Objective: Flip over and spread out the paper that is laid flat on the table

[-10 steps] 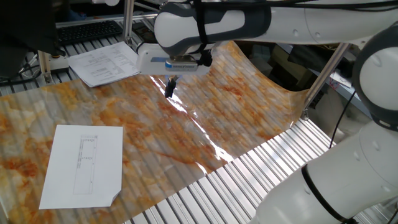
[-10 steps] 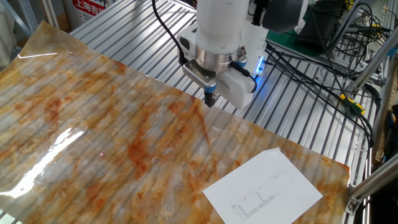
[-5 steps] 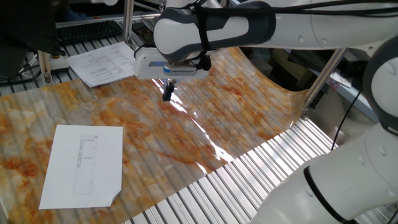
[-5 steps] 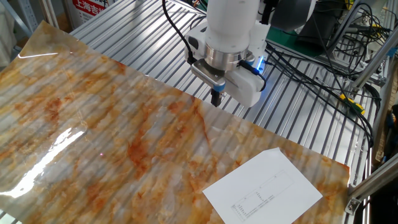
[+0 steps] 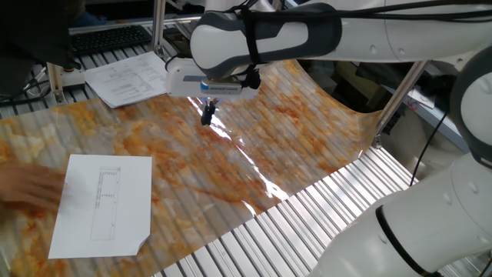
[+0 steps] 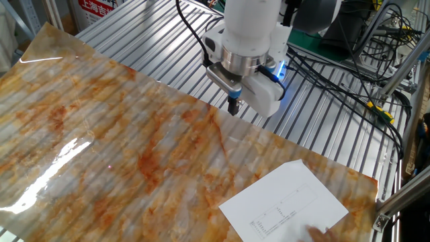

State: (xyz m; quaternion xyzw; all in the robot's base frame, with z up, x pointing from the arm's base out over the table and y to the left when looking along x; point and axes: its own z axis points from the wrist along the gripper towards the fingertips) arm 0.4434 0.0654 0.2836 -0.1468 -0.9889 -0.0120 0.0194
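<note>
Hand (image 5: 27,187): a blurred, skin-toned shape entered at the left edge of one fixed view and lay over the left margin of the paper; probably a person's, reaching for the sheet, though too smeared to say whether it pressed or merely hovered. Paper (image 5: 104,204): one white sheet, flat on the table near its front-left corner, printed side up with a faint grey box showing, one near corner turned slightly; it lay well apart from the arm, so the flip looked not yet begun. Stack (image 5: 127,77): printed pages resting on the bare slats beyond the marbled sheet, set aside from the work area and apparently no part of the task. Table (image 5: 307,131): metal slats draped with a glossy orange-and-grey sheet, its far right end hanging in a curve. Gripper (image 5: 207,113): pointed down, held above the sheet's middle, touching nothing; the dark fingers appeared pressed close together and held nothing, though the gap was too small to judge surely. In the other fixed view the gripper (image 6: 233,106) hung over the sheet's far edge, the paper (image 6: 285,202) near the bottom.
</note>
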